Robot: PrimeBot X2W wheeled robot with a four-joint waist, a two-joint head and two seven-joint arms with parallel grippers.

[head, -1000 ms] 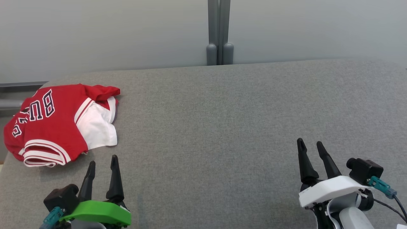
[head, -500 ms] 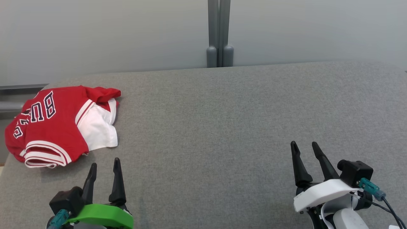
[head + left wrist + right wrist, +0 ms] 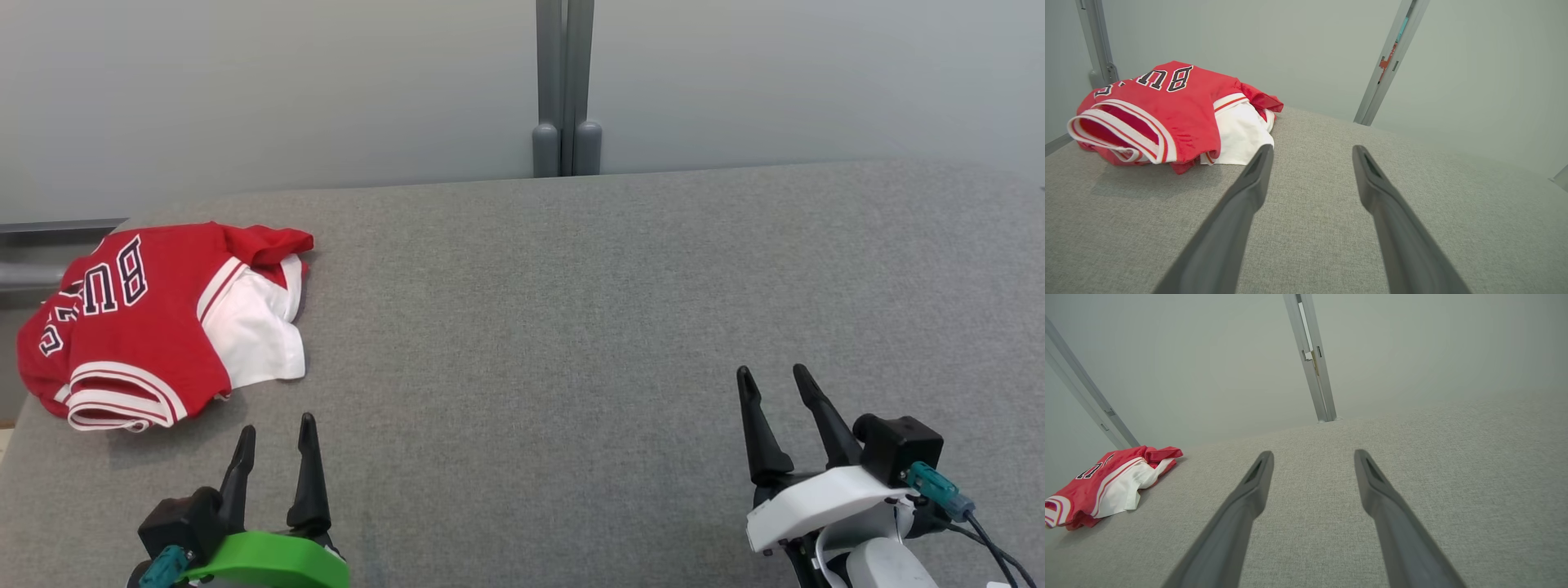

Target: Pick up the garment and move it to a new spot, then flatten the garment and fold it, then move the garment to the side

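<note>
The garment [image 3: 155, 322] is a red and white jersey with dark lettering, lying crumpled at the far left of the grey padded table [image 3: 571, 310]. It also appears in the left wrist view as the garment [image 3: 1167, 110] and at the left edge of the right wrist view as the garment [image 3: 1106, 484]. My left gripper [image 3: 276, 426] hovers open just in front of it, nothing between its fingers. My right gripper [image 3: 771, 374] is open over bare table at the lower right, far from the cloth.
A grey wall panel rises behind the table, with a vertical metal post [image 3: 563, 86] at its middle. The table's left edge [image 3: 16, 425] runs close beside the garment. Grey cloth surface stretches between the two grippers.
Both grippers have drawn back toward the bottom of the head view, and the whole picture has shifted slightly down, so the camera moved. The garment lies as it did.
</note>
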